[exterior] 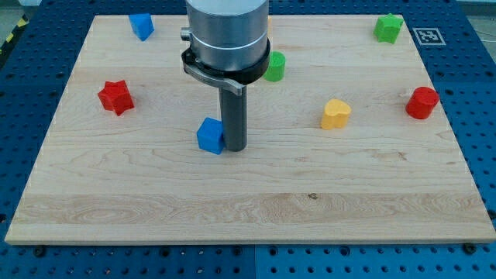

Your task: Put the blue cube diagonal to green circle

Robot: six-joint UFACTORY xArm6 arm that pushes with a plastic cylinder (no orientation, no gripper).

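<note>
- The blue cube [210, 136] sits near the middle of the wooden tabletop [232, 209], a little toward the view's left of centre.
- My tip [235, 147] rests on the tabletop right against the cube's right-hand side, touching it or very nearly so.
- The end effector is a plain rod with nothing to open or close; it grips nothing and can only push.
- The green circle [273, 67] lies toward the view's top and somewhat to the right of the cube, partly hidden behind the arm's grey housing [227, 35].
- The cube is already down and to the left of the circle, so the direction is roughly diagonal, but the two are well apart; I judge the task only part done.
- What is left, as I read it, is to bring the cube close beside a corner of the circle.
- With my tip on the cube's right, a push from here would send it leftward, away from the circle, so I would likely need to come round to its lower-left side first.
- Another blue block [141, 25], a red star [116, 97], a yellow heart [335, 114], a red block [422, 102] and a green block [388, 28] stand clear of that path.
</note>
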